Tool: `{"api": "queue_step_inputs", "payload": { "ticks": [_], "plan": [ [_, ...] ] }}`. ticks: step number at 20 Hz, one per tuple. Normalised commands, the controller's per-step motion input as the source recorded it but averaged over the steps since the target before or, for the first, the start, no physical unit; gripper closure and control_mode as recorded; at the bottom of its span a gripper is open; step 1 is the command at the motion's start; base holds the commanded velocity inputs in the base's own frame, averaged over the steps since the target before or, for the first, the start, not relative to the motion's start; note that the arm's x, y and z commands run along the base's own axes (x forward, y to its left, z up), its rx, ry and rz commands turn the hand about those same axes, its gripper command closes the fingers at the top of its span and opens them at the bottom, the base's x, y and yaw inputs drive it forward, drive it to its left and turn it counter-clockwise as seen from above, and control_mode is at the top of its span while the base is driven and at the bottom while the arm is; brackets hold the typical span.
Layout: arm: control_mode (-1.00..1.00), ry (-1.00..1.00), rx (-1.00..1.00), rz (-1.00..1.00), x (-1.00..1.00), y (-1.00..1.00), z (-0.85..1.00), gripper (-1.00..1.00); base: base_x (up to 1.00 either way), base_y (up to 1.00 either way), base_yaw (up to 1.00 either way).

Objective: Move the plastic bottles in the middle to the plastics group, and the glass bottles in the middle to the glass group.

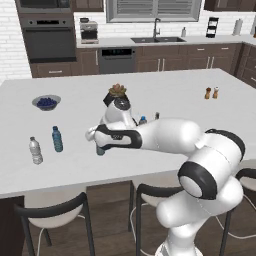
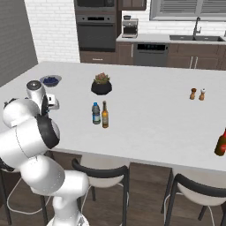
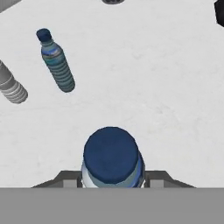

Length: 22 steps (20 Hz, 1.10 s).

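Jaws grip the blue-capped water bottle (image 3: 112, 159) just below its cap. Light, slick, squashy plastic, you'd judge; keep hold high toward the plastics group (image 3: 57, 65).

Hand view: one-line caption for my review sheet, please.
Tool shut on a blue-capped water bottle above the white counter, with the blue-tinted bottle and clear whitish bottle ahead.

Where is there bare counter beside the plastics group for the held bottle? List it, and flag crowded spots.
Bare counter lies between the blue-tinted bottle and the pincer shut on the water bottle, and between that group and the blueberry bowl. Crowded: the clear whitish bottle stands close beside the blue-tinted one; mid-counter, the second water bottle stands close beside the amber bottle.
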Motion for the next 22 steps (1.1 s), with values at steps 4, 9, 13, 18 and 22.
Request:
{"api": "queue_step_inputs", "payload": {
  "ticks": [4, 9, 13, 18, 22],
  "plan": [
    [-1.00, 0.00, 0.00, 0.20, -0.08, 0.55, 0.00, 1.00, 0.00, 0.00, 0.00],
    [-1.00, 0.00, 0.00, 0.12, 0.09, 0.58, 0.00, 1.00, 0.00, 0.00, 0.00],
    [-1.00, 0.00, -0.02, 0.05, 0.12, 0.57, 0.00, 1.00, 0.00, 0.00, 0.00],
    [-1.00, 0.00, -0.03, 0.04, 0.00, 0.55, 0.00, 1.00, 0.00, 0.00, 0.00],
    [-1.00, 0.00, -0.02, 0.03, 0.00, 0.49, 0.00, 1.00, 0.00, 0.00, 0.00]
  ]
}}
